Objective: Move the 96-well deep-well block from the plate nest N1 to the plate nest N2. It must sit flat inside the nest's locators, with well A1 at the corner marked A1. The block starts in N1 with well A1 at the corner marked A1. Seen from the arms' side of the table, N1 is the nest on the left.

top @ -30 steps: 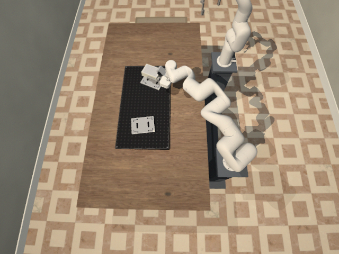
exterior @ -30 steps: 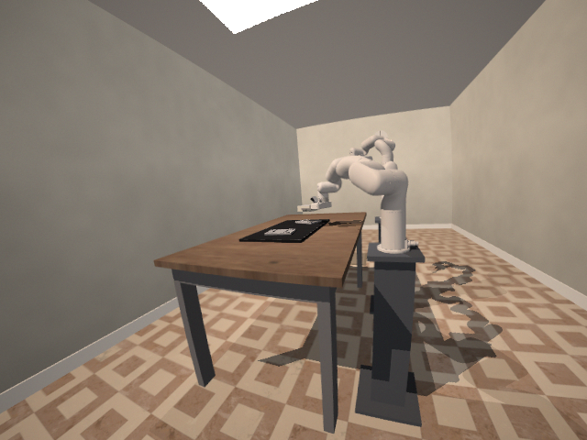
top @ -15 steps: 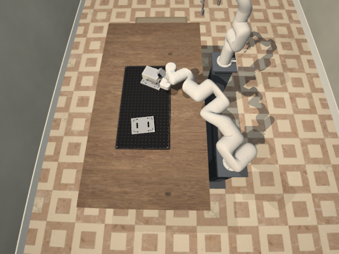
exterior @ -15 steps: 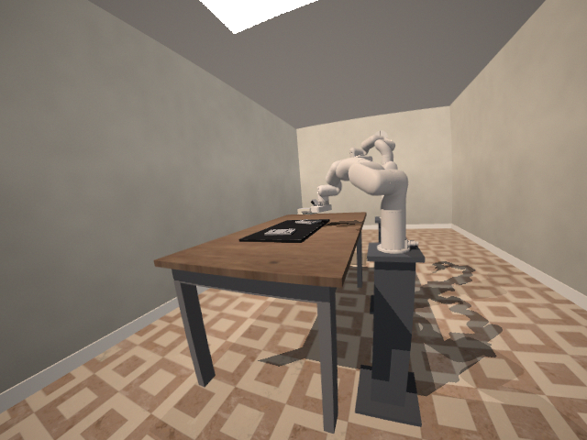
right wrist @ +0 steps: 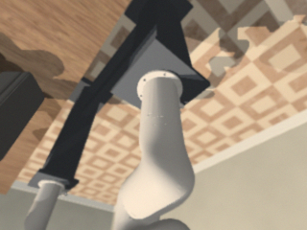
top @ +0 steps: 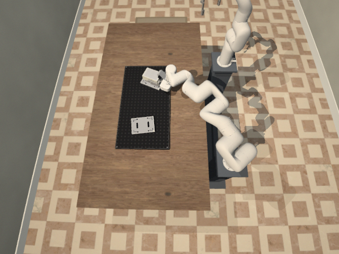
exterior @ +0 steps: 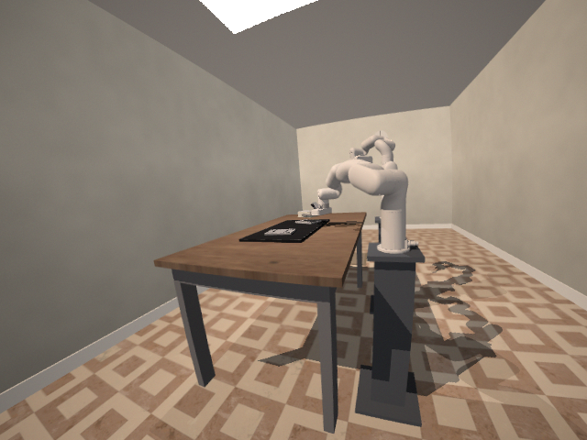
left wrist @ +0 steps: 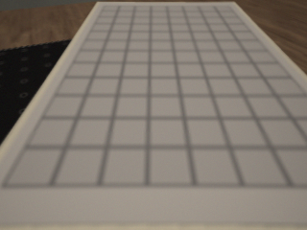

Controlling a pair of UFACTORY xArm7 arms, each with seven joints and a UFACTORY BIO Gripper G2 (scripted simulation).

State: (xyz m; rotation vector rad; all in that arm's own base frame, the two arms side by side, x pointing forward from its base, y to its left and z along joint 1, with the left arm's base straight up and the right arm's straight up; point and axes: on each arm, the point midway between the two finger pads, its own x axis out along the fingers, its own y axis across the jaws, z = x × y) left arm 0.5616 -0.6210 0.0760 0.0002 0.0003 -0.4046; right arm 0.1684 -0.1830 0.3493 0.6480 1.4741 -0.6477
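Block: The deep-well block (top: 151,74) (exterior: 307,214) (left wrist: 149,107) hangs above nest N2 (top: 148,84) (exterior: 304,221), toward the bench's right-hand end as seen from the arms' edge. It is not yet seated; A1 markings are unreadable.
Left jaws: The left gripper (top: 160,78) (exterior: 316,210) is closed on the block, reaching in from the bench's arms' edge; exact finger contact is hidden.
Right jaws: The right gripper (top: 211,7) (exterior: 360,156) stands wide and unloaded, high beyond the bench's right-hand corner on the arms' edge.
Handling: Likely stiff, fairly light and smooth-sided; a long block held near one end could droop or twist. Firm, level purchase low on the opposite side walls should suit it, sparing the well tops.
Edges: N2's raised locators could catch the skirt if lowering begins askew; square up, then descend straight.
Room: N1 (top: 142,120) (exterior: 280,232) lies bare toward the bench's left-hand end. Open breadboard (top: 127,101) (exterior: 256,240) (left wrist: 26,72) separates the nests, with bench (top: 139,177) (exterior: 237,260) beyond; the left wrist sits close to N2.
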